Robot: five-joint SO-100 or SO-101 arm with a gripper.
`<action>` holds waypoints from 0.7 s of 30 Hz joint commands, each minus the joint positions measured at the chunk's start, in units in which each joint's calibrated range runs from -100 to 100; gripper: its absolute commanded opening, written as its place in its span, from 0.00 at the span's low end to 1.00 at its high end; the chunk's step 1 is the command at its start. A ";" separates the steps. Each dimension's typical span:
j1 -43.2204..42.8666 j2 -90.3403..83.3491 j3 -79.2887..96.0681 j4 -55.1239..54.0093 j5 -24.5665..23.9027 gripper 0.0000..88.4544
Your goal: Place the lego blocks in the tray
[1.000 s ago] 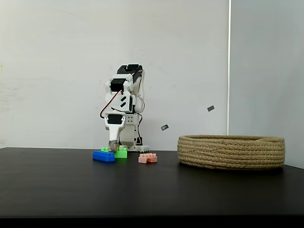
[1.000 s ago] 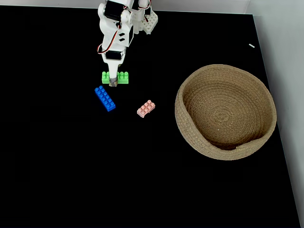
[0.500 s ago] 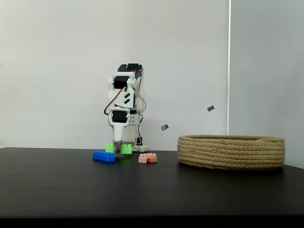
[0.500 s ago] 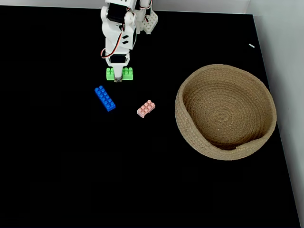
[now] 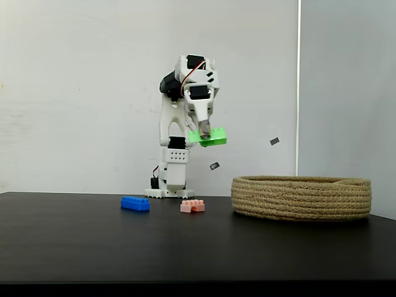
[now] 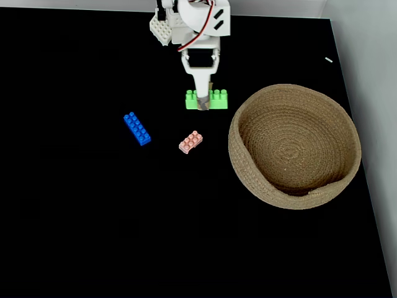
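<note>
while the gripper (image 5: 205, 132) is clamped on the green brick (image 5: 208, 137) high above the black table (image 5: 198, 247), the blue brick (image 6: 136, 128) and pink brick (image 6: 191, 142) lie left of the rope basket (image 6: 291, 146).

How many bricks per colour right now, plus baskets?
Green brick: 1, held in the end effector, lifted off the table
Blue brick: 1, on the table
Pink brick: 1, on the table
Basket: 1, nothing in it
Total: 4
</note>
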 commanded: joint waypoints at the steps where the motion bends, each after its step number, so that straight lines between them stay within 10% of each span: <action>1: -8.42 2.46 -5.99 -3.97 -3.32 0.00; 7: -16.16 8.05 -5.71 -12.71 -6.11 0.01; 21: -11.63 13.47 -7.08 -10.55 -10.65 0.42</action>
